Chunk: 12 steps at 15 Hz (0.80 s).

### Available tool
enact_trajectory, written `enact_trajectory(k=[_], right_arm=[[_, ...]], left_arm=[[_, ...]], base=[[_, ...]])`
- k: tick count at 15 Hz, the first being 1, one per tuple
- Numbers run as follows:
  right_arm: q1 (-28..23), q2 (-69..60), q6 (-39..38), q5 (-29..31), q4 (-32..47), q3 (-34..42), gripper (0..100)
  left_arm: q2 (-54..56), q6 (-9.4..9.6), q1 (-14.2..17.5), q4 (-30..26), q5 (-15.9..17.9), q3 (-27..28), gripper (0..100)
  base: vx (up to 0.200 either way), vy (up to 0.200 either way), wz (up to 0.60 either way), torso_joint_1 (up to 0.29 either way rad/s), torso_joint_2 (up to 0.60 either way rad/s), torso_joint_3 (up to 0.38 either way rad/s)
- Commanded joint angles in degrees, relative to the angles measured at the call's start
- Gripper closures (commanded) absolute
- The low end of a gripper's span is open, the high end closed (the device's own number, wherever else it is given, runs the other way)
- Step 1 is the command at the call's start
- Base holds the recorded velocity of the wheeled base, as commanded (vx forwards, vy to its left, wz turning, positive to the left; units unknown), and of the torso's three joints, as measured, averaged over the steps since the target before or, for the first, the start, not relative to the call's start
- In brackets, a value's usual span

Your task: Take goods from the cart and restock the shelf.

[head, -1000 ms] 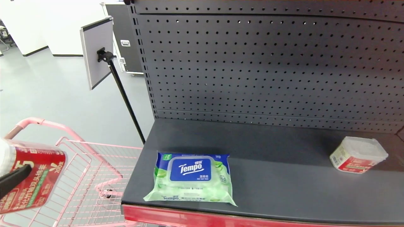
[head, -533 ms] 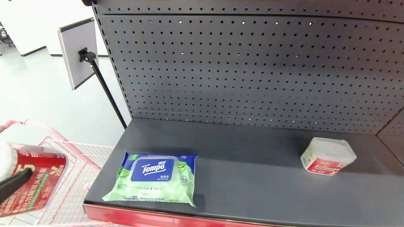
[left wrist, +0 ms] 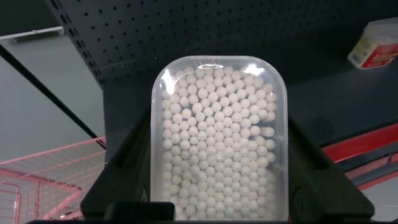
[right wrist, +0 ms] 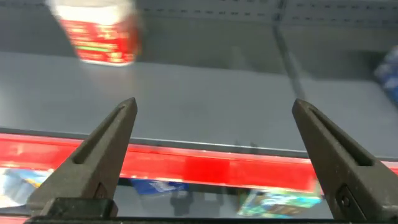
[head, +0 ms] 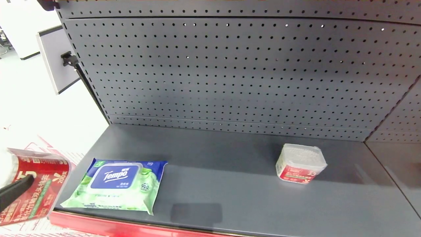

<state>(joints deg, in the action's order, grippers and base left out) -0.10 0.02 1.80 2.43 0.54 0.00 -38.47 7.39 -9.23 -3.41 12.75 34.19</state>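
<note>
We see the left gripper [left wrist: 219,146] clamped on a clear plastic swab box [head: 33,184] with a red label, packed tight with white cotton tips. In the left wrist view, its black fingers [left wrist: 127,168] press against the two long sides of the box, whose clear face is turned toward the camera. In the head view the swab box hangs tilted at the lower left, just off the front left corner of the dark grey metal shelf [head: 230,184]. The pink wire cart [left wrist: 37,186] lies below it and to its left.

The shelf has a red front edge and a grey perforated back panel [head: 230,72]. A soft green and blue wet wipes pack [head: 116,184] lies flat on the shelf near its front left corner, just beside the held box but not touching it. A second box [head: 301,163] of the same kind, clear with a red label, rests further right and further back, well apart from the wipes. Bare shelf lies between them.

The right gripper [right wrist: 214,104] hovers low before the shelf's red front edge, its two dark fingers [right wrist: 106,155] spread wide with nothing between them. The second box appears blurred beyond its tips. Under the edge we make out blue and green packs [right wrist: 273,202] on a lower level, too blurred to name.

A flat grey sign panel [head: 54,59] on a black stand is left of the back panel.
</note>
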Motion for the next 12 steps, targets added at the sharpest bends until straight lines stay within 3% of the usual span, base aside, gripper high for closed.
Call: enact_trajectory(k=[1, 9, 12], right_arm=[[0.0, 0.1, 0.0, 0.0, 0.0, 0.0, 0], [0.0, 0.1, 0.0, -0.1, 0.0, 0.0, 0], [0.0, 0.1, 0.0, -0.1, 0.0, 0.0, 0]], left_arm=[[0.0, 0.00, 0.0, 0.0, 0.0, -0.1, 100], [0.1, 0.00, 0.0, 0.0, 0.0, 0.0, 100], [0.2, 0.08, 0.0, 0.0, 0.0, 0.0, 100]], base=[[0.000, -0.200, 0.00, 0.007, 0.01, -0.002], [0.000, -0.200, 0.00, 0.003, 0.00, 0.001], [0.000, 0.000, 0.00, 0.000, 0.00, 0.000]])
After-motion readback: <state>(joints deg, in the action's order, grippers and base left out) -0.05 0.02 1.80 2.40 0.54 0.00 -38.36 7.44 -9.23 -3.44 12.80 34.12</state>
